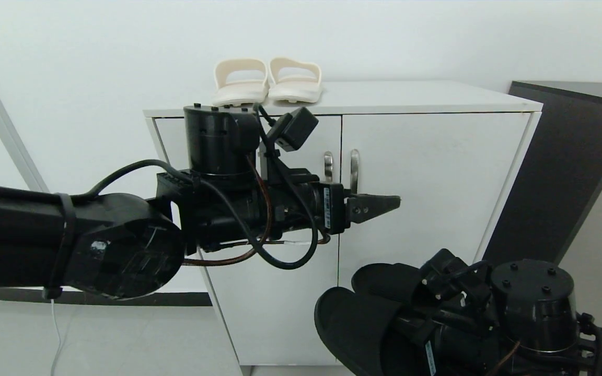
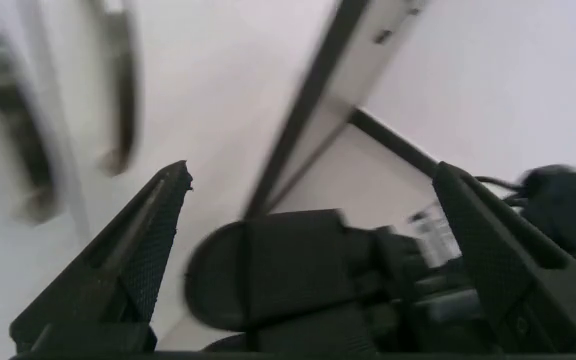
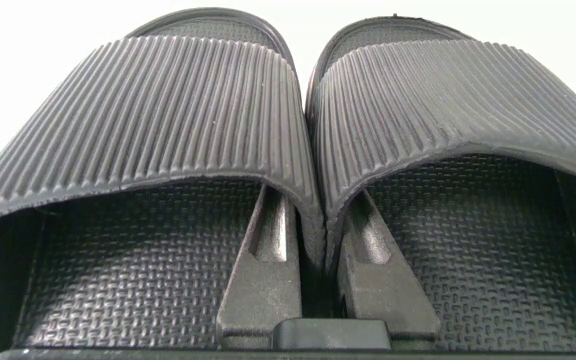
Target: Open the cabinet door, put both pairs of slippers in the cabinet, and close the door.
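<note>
The white cabinet [image 1: 437,172] has both doors shut, with two metal handles [image 1: 354,169] at the centre seam. A cream pair of slippers [image 1: 267,81] sits on its top. My left gripper [image 1: 392,202] hovers open in front of the right door, just right of and below the handles [image 2: 118,90]; in the left wrist view its fingers [image 2: 313,175] stand wide apart with nothing between them. My right gripper [image 3: 313,215] is low in front of the cabinet, shut on the touching inner straps of the black pair of slippers [image 1: 363,313] [image 3: 198,110], one finger inside each.
A dark grey panel [image 1: 567,172] leans against the wall to the right of the cabinet. A white wall stands behind, and a black baseboard strip [image 1: 123,298] runs along it to the left.
</note>
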Available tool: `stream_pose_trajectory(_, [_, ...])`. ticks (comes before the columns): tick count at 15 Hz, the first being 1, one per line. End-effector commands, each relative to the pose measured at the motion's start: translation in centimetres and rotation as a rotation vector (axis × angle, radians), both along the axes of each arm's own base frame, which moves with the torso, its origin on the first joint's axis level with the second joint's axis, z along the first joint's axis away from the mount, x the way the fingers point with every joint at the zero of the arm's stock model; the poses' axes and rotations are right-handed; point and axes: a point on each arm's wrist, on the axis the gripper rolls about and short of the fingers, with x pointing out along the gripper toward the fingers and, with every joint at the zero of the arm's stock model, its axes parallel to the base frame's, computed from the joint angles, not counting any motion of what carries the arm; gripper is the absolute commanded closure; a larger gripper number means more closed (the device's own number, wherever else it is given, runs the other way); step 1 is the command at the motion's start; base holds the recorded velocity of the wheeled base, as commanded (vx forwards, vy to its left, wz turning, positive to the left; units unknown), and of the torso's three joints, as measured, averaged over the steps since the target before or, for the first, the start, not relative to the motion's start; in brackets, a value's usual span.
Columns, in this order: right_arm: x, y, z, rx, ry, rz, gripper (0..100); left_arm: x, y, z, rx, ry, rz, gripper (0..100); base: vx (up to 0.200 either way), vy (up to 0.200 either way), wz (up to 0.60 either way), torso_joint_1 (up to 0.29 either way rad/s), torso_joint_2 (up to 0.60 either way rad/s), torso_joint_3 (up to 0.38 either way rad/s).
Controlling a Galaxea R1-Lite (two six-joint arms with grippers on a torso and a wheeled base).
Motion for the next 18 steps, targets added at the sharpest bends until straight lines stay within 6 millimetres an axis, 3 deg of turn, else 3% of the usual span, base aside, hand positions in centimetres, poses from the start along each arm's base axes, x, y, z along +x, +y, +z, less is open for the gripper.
stream_pose_trajectory(1, [0.0,0.0,-0.1,-0.002,0.002,0.001,100,0.4,-0.2,1.1,-0.04,-0.001,-0.017,0,0.0,0.0,0.0,0.0,0.0,0.0])
stream_pose_trajectory(10, [-0.1,0.0,0.1,0.008,0.004,0.021,100,4.1,-0.1,0.8,-0.052,0.001,0.058,0,0.0,0.0,0.0,0.0,0.0,0.0])
stream_pose_trajectory(13, [0.0,0.1,0.3,0.016,-0.002,0.018,100,6.2,-1.3,-0.4,-0.034,-0.007,0.152,0,0.0,0.0,0.0,0.0,0.0,0.0])
stream_pose_trajectory(18, [0.1,0.0,0.3,0.017,-0.003,0.016,100,7.3,-2.1,-1.5,-0.025,0.005,0.152,0,0.0,0.0,0.0,0.0,0.0,0.0])
